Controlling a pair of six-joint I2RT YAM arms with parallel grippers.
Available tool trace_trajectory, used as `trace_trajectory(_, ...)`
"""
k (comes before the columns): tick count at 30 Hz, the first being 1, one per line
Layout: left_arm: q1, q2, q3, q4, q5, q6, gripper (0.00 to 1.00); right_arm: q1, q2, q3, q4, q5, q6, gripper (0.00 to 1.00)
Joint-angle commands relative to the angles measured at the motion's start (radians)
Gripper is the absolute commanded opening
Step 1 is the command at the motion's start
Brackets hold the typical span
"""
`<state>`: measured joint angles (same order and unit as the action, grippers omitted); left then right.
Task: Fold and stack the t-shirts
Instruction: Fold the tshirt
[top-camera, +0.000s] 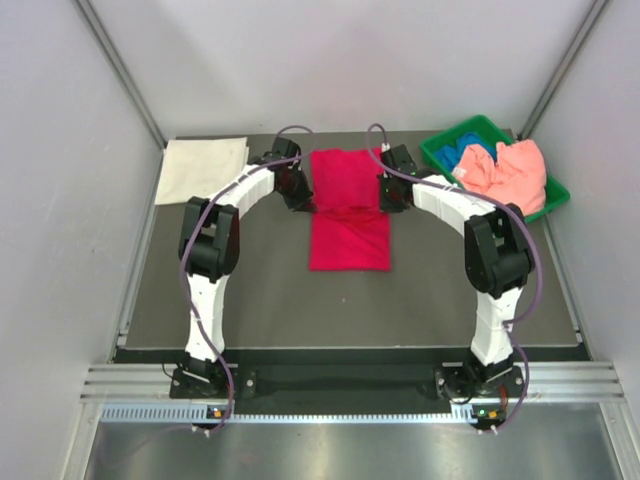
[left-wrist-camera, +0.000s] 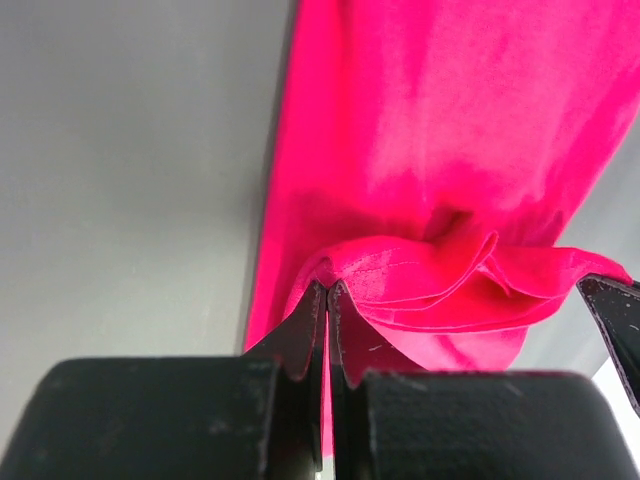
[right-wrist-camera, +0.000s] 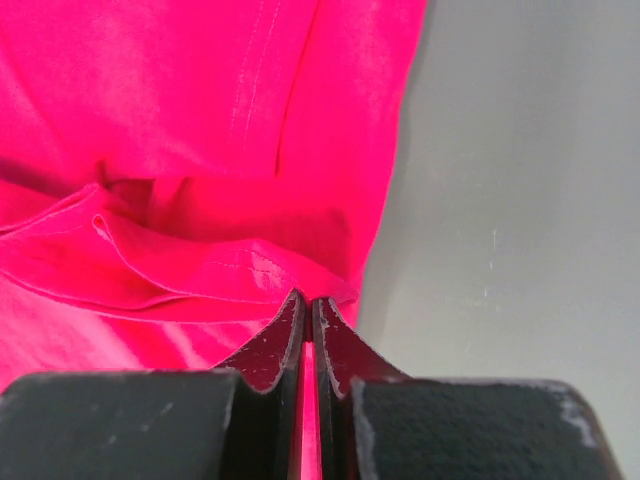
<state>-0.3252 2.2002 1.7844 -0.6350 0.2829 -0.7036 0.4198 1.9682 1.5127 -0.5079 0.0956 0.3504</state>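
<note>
So the white t-shirt (top-camera: 203, 170) sits folded well off to the left of the left gripper (left-wrist-camera: 326, 290), which is clamped tight on the left edge of the crimson t-shirt (top-camera: 348, 215). That one stretches between the 2 grippers, and the right gripper (right-wrist-camera: 306, 300) pinches its right edge. Further right of it, the green bin (top-camera: 438, 151) holds the pink t-shirt (top-camera: 510, 172) and blue t-shirt (top-camera: 478, 155).

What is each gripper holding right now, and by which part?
Both hold the crimson-red t-shirt: left gripper pinches its left edge, right gripper its right edge, at the raised fold.
</note>
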Motion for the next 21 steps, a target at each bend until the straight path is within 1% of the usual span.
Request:
trace_trajectory(1,0.014,0.036,0.043,-0.008,-0.005,0.012,0.0,-0.013,0.023,0.041,0.048,-0.003,-0.017,0.02)
trace_trajectory(5,0.015,0.062,0.078,-0.011,0.004,0.009,0.0,-0.018,0.04,0.064,0.054,0.012,-0.016,0.05)
trace_trajectory(6,0.018,0.072,0.093,-0.014,0.006,0.01,0.05,-0.021,0.05,0.09,0.051,0.021,-0.014,0.07)
trace_trajectory(7,0.02,0.076,0.111,-0.022,0.009,0.012,0.09,-0.024,0.058,0.107,0.045,0.026,-0.01,0.11)
trace_trajectory(8,0.023,0.084,0.166,-0.032,0.007,0.013,0.13,-0.029,0.066,0.127,0.036,0.024,-0.01,0.14)
trace_trajectory(9,0.034,0.095,0.199,-0.052,0.003,0.015,0.2,-0.036,0.081,0.177,0.011,0.026,-0.01,0.16)
trace_trajectory(10,0.038,0.093,0.229,-0.08,-0.001,0.016,0.24,-0.039,0.084,0.2,-0.001,0.024,-0.013,0.21)
trace_trajectory(11,0.044,0.089,0.268,-0.083,-0.005,0.019,0.33,-0.041,0.083,0.219,-0.024,0.024,-0.019,0.23)
trace_trajectory(12,0.049,0.055,0.268,-0.081,-0.004,0.024,0.39,-0.044,0.075,0.233,-0.037,0.024,-0.024,0.26)
trace_trajectory(13,0.048,0.027,0.257,-0.081,-0.014,0.035,0.45,-0.044,0.06,0.224,-0.046,0.009,-0.036,0.31)
trace_trajectory(14,0.045,-0.005,0.192,-0.077,-0.03,0.055,0.47,-0.042,0.014,0.202,-0.05,0.001,-0.04,0.34)
trace_trajectory(15,0.038,-0.082,0.138,-0.063,-0.046,0.059,0.47,-0.041,-0.015,0.132,-0.044,-0.013,-0.042,0.36)
trace_trajectory(16,0.037,-0.127,0.071,-0.034,-0.045,0.059,0.48,-0.042,-0.046,0.088,-0.037,-0.028,-0.042,0.39)
trace_trajectory(17,0.035,-0.173,-0.082,0.045,-0.031,0.056,0.48,-0.044,-0.077,0.046,-0.032,-0.045,-0.044,0.4)
trace_trajectory(18,0.032,-0.257,-0.155,0.095,0.014,0.047,0.49,-0.044,-0.125,-0.027,-0.031,-0.083,-0.044,0.4)
trace_trajectory(19,0.032,-0.292,-0.221,0.13,0.033,0.046,0.49,-0.044,-0.147,-0.063,-0.029,-0.1,-0.05,0.41)
trace_trajectory(20,0.031,-0.322,-0.321,0.171,0.051,0.043,0.49,-0.046,-0.169,-0.095,-0.027,-0.147,-0.056,0.41)
trace_trajectory(21,0.029,-0.368,-0.362,0.185,0.08,0.049,0.49,-0.047,-0.204,-0.155,-0.024,-0.204,-0.063,0.41)
